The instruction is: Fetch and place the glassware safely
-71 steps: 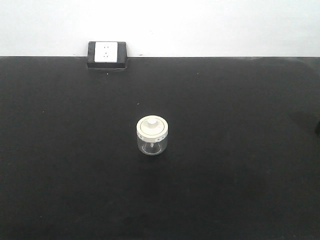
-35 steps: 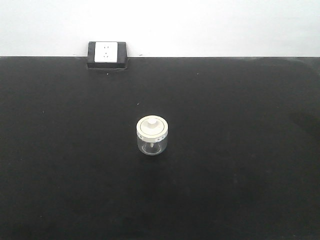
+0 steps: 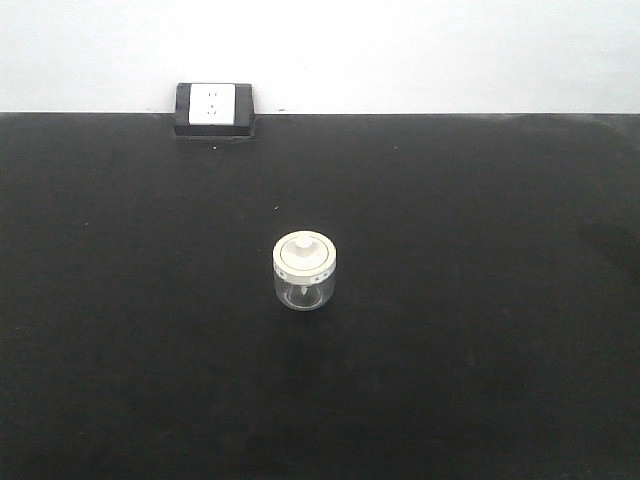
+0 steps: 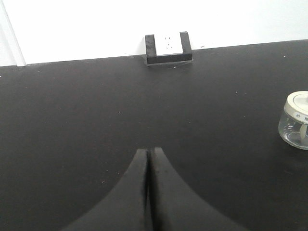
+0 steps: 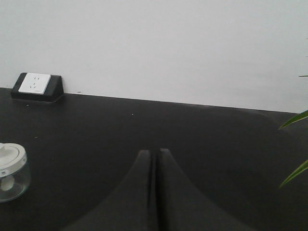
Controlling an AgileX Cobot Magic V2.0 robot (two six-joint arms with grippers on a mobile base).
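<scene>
Left wrist: jar (image 4: 296,120) right of closed gripper (image 4: 147,159).

A bare test room or lab. A black table (image 3: 480,330) meets a plain white wall (image 3: 420,50). A power socket (image 3: 213,108) sits at 11 o'clock.

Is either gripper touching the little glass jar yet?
Apart. The front view shows the jar alone on the table; each wrist view shows bare table between gripper and jar.
</scene>
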